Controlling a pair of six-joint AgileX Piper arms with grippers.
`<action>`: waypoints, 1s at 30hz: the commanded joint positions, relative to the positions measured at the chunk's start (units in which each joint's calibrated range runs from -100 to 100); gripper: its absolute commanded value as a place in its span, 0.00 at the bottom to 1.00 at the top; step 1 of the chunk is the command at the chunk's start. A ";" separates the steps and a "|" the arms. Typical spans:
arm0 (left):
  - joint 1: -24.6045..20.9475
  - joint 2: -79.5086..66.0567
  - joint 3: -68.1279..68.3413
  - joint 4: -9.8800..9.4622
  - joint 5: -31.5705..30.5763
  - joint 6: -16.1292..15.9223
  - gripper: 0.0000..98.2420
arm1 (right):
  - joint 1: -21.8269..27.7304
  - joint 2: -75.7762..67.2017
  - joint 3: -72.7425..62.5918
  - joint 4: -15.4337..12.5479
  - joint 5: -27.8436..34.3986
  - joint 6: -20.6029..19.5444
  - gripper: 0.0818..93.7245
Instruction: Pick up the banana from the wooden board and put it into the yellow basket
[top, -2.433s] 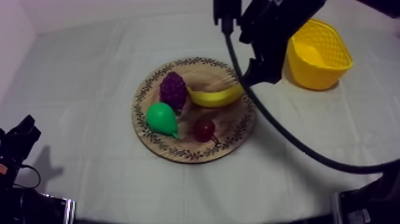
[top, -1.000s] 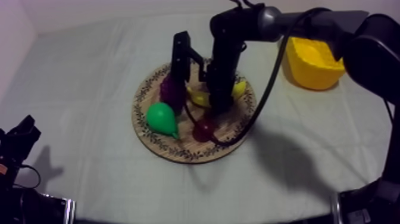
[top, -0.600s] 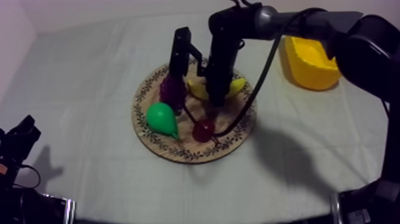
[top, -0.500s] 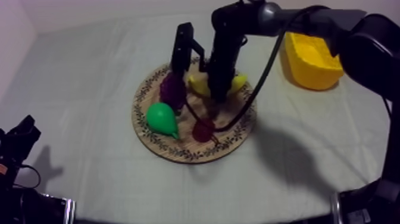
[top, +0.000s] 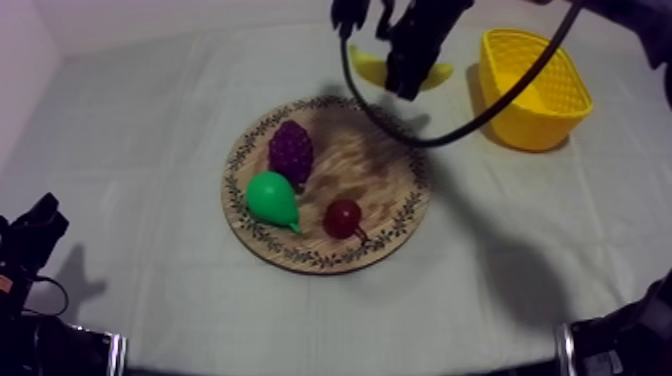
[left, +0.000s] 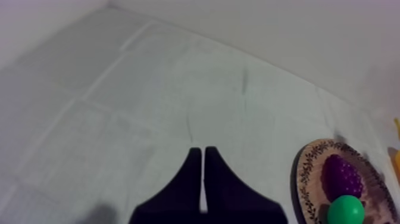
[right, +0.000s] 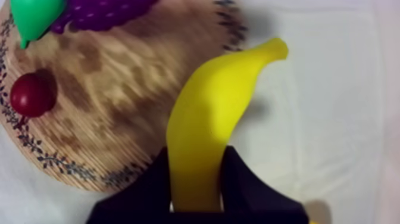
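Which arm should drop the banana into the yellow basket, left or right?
Right. The right gripper is shut on the banana, held up close to the yellow basket; the left gripper sits shut, off to the left of the wooden board.

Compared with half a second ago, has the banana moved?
Yes. The banana, held by the right gripper, has left the wooden board and now hangs past its far rim, nearer the yellow basket.
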 joint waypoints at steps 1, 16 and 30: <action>0.02 -0.05 -0.01 0.03 0.00 0.01 0.00 | 1.08 -1.75 0.14 0.18 -0.71 -0.86 0.06; 0.02 -0.05 -0.01 0.03 0.00 0.00 0.00 | 9.49 -8.39 0.24 4.00 -5.13 -11.01 0.06; 0.02 -0.05 -0.01 0.03 0.00 0.02 0.00 | 17.01 -10.46 6.34 11.10 -10.40 -23.62 0.06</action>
